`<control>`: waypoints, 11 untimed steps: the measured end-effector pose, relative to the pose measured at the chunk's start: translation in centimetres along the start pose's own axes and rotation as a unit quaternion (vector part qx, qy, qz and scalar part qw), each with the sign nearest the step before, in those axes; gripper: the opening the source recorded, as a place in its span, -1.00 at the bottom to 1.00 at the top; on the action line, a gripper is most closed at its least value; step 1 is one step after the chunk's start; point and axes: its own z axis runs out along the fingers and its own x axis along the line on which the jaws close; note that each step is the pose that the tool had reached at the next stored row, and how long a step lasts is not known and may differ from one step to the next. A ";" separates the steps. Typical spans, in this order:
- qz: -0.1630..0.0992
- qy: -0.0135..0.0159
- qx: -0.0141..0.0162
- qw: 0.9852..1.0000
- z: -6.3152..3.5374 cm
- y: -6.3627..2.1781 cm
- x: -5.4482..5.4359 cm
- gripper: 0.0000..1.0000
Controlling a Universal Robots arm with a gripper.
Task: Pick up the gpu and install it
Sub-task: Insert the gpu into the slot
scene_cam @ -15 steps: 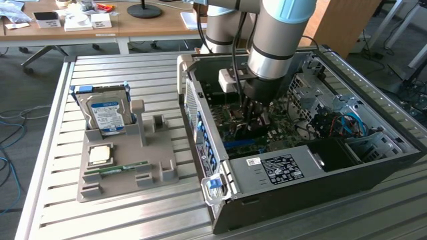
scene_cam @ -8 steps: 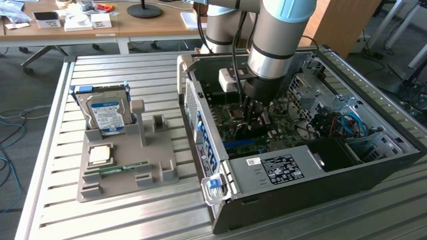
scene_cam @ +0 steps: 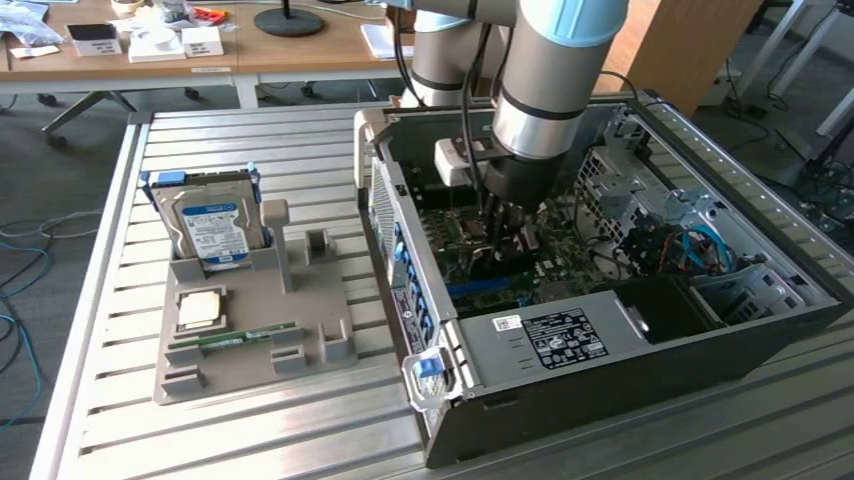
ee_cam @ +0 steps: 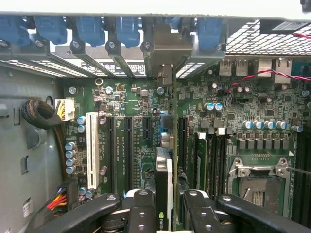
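exterior view: slatted table (scene_cam: 267, 420), desks (scene_cam: 187, 60) behind.

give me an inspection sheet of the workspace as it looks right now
surface: slatted metal table carrying a grey parts holder and an open computer case.
job's things: gpu stands on edge between the jaws, above the motherboard slots, its bracket end toward the case's rear slot openings.
clutter: hard drive upright in the holder; RAM strip and a square chip lying on the holder.
grippers: gripper inside the case, jaws shut on the gpu.
cables: blue cables in the case; red and black wires over the motherboard.
surroundings: wooden desks with small items behind the table.
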 end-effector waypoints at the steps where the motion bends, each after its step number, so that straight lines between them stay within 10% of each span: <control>1: 0.000 0.000 0.000 1.000 0.00 0.00 0.0 -0.46; 11: 0.000 0.002 0.000 1.000 -0.04 0.01 0.0 -0.46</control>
